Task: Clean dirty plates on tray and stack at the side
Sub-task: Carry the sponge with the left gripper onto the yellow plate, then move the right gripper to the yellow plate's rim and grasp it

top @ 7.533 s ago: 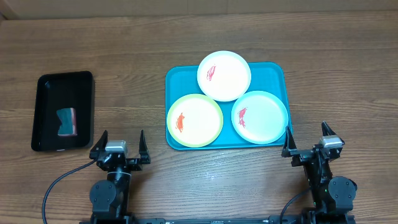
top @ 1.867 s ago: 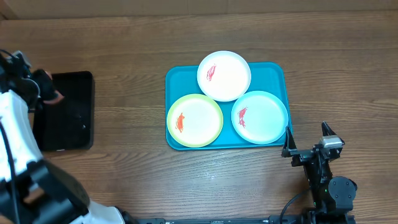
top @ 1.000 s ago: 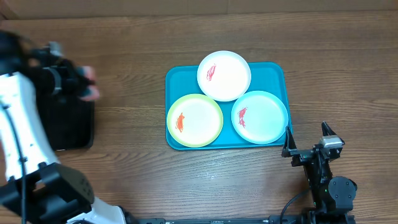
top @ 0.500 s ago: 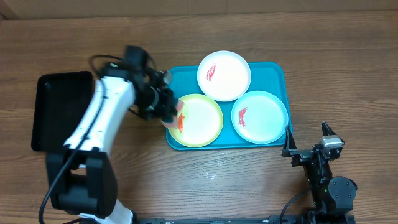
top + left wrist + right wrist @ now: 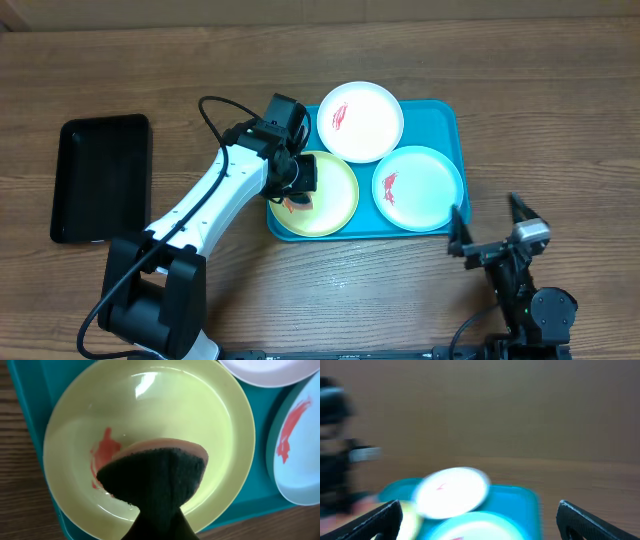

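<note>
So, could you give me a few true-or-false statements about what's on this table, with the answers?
1. The left gripper holds a sponge over the yellow-green plate. True.
2. All three plates are clean. False: the yellow-green plate, the white plate and the light-blue plate each carry a red smear.
3. The right gripper grips the light-blue plate. False: it is open, holds nothing and sits off the teal tray.
4. The plates are stacked in one pile. False: each lies in its own spot on the teal tray.
5. A black tray lies to the left of the teal tray. True.
</note>
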{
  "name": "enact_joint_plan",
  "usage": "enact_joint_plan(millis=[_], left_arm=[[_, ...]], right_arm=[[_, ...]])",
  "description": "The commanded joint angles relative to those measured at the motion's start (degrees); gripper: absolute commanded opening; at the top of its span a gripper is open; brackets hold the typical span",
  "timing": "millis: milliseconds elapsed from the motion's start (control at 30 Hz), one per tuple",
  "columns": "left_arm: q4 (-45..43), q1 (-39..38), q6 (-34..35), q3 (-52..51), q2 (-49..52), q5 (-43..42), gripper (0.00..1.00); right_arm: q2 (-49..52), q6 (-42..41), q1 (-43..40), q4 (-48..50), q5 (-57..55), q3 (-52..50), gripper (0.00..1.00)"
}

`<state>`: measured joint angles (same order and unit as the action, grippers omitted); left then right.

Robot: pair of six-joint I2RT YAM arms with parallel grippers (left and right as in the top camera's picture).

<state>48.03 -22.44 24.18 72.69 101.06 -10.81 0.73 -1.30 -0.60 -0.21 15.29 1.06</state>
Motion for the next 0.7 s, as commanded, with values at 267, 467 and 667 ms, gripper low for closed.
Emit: enact_joint_plan(millis=[267,467,667], left_arm=[[-0.3,0.7,1.7,0.0,-0.2,3.3,0.04],[-0.1,0.7,1.7,0.0,-0.2,0.5,0.04],[-0.1,0.7,1.7,0.0,-0.2,0.5,0.04]], right_arm=[[-0.3,-20.9,0.2,29.4,29.5,0.0,1.0],[2.7,-17.5,0.2,15.8,15.7,14.1,1.0],[22.4,-5.5,0.2,-23.4,13.9,40.1,1.0]])
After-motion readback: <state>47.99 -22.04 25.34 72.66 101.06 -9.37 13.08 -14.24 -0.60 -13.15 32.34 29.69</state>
